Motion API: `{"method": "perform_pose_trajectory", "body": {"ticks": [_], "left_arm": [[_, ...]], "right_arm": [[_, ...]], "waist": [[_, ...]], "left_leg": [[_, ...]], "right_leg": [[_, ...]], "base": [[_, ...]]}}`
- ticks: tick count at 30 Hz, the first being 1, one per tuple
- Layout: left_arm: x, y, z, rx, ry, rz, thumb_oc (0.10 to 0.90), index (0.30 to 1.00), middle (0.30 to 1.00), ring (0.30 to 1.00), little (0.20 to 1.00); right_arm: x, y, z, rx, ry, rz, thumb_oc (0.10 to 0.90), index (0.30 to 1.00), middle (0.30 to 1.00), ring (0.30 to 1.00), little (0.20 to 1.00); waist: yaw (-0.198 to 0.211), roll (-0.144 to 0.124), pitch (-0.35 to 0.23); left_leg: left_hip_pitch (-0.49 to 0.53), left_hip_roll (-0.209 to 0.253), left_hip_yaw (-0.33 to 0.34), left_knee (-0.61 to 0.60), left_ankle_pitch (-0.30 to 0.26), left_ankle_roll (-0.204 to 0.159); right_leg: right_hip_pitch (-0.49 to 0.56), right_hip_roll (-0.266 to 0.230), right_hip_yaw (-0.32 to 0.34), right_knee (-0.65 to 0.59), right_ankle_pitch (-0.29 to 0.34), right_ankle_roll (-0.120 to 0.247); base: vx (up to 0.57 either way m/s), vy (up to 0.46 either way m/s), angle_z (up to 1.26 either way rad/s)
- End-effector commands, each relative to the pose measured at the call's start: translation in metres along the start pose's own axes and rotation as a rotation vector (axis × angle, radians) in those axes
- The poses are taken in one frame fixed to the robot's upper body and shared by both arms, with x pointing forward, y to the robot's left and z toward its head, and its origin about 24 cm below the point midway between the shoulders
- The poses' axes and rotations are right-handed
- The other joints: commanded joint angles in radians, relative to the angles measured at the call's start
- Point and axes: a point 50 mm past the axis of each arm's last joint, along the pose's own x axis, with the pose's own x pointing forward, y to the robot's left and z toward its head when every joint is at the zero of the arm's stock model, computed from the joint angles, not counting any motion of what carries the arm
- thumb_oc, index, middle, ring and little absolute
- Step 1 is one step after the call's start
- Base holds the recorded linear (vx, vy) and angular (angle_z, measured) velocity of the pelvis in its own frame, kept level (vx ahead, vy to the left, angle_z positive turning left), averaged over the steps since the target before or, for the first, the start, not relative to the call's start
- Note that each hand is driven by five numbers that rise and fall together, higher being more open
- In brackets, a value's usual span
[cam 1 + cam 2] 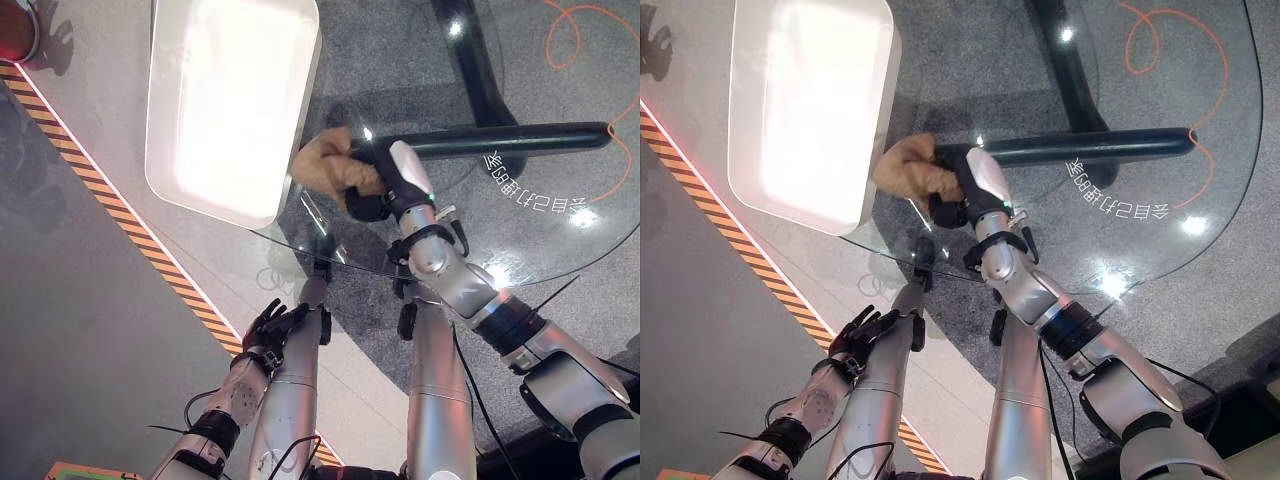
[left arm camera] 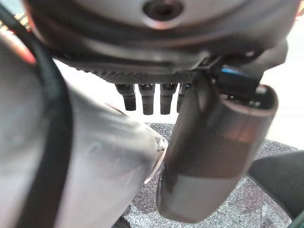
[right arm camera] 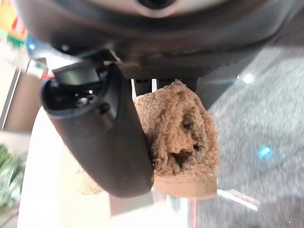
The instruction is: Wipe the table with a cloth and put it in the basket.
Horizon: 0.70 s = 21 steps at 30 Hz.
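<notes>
A crumpled brown cloth (image 1: pixel 322 160) lies on the round glass table (image 1: pixel 530 235), right beside the near corner of the white basket (image 1: pixel 306 100). My right hand (image 1: pixel 375 192) is shut on the cloth, and its wrist view shows the thumb (image 3: pixel 109 142) pressed against the bunched cloth (image 3: pixel 183 128) with the fingers curled behind it. The cloth (image 1: pixel 902 165) touches the basket's wall (image 1: pixel 880 120). My left hand (image 1: pixel 276 324) hangs below the table's near edge, open and holding nothing, with its fingers (image 2: pixel 147 97) straight and apart from the thumb (image 2: pixel 213 152).
The table's black base (image 1: pixel 500 138) shows through the glass under my right hand. A yellow-and-black striped tape (image 1: pixel 110 205) runs across the floor to the left. An orange line printed on the glass table loops at the far right.
</notes>
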Motion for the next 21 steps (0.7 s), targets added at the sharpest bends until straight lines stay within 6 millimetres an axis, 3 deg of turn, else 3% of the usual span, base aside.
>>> {"method": "perform_pose_trajectory", "body": {"ticks": [1, 11, 21], "left_arm": [[-0.009, 0.009, -0.041, 0.013, 0.128, 0.038, 0.8, 0.9, 0.9, 0.9, 0.9], [-0.008, 0.015, -0.036, 0.021, 0.118, 0.043, 0.8, 0.9, 0.9, 0.9, 0.9], [-0.009, 0.019, -0.034, 0.03, 0.11, 0.047, 0.8, 0.9, 0.9, 0.9, 0.9]], "right_arm": [[-0.007, 0.012, 0.053, 0.072, -0.235, 0.115, 0.1, 0.3, 0.3, 0.3, 0.2], [-0.014, 0.016, 0.065, 0.048, -0.287, 0.248, 0.1, 0.3, 0.3, 0.3, 0.2], [-0.018, 0.019, 0.064, -0.048, -0.303, 0.296, 0.1, 0.3, 0.3, 0.3, 0.2]], "waist": [[-0.006, 0.03, -0.016], [-0.008, 0.022, -0.016], [-0.008, 0.016, -0.016]], "left_leg": [[-0.05, -0.082, 0.053, 0.129, -0.111, 0.052], [-0.061, -0.074, 0.056, 0.133, -0.111, 0.05], [-0.065, -0.07, 0.058, 0.133, -0.111, 0.05]], "right_leg": [[0.006, 0.025, -0.058, -0.217, 0.151, 0.039], [-0.004, 0.027, -0.062, -0.209, 0.149, 0.042], [-0.005, 0.029, -0.066, -0.21, 0.15, 0.045]], "base": [[0.0, 0.0, 0.0], [0.0, 0.0, 0.0], [0.0, -0.002, 0.0]]}}
